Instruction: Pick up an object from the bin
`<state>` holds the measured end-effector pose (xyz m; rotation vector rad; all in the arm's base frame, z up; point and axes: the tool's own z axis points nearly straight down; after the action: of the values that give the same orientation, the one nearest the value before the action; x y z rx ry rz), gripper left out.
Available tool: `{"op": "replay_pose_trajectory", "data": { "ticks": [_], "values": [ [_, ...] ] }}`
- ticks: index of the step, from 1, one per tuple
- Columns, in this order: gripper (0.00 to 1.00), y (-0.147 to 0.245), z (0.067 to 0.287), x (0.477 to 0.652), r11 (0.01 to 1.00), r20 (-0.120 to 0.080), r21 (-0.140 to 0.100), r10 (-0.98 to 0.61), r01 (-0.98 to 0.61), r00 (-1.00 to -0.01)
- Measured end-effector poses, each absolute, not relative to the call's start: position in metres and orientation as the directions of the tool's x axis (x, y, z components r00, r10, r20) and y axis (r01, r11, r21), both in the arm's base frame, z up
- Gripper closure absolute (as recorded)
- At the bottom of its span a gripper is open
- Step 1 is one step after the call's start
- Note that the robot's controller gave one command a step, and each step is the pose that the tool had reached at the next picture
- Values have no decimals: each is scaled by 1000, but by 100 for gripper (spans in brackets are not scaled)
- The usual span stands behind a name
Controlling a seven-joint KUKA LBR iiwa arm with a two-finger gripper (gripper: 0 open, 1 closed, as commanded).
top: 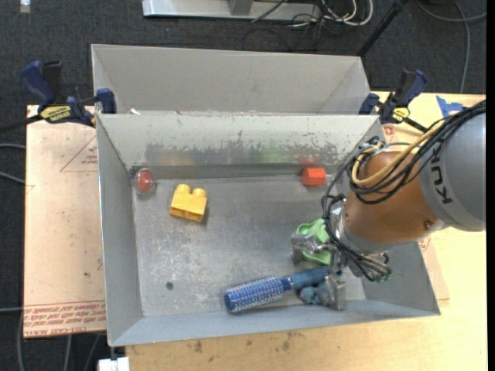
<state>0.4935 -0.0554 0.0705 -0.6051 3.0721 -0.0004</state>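
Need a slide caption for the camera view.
The end effector sits low in the grey bin, beside a blue hairbrush and a green toy.

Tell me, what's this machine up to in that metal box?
A robot arm reaches into the grey bin from the right. Its gripper is down in the near right corner, at the handle end of a blue hairbrush, with a green thing just behind it. Nothing is visibly held yet. A yellow block, a small orange block and a red ball lie further off, toward the far wall.
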Motion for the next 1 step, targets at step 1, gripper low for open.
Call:
{"op": "replay_pose_trajectory", "data": {
  "ticks": [1],
  "values": [
    [100,-55,72,491,925,0,1,-380,-380,-925]
  ]
}}
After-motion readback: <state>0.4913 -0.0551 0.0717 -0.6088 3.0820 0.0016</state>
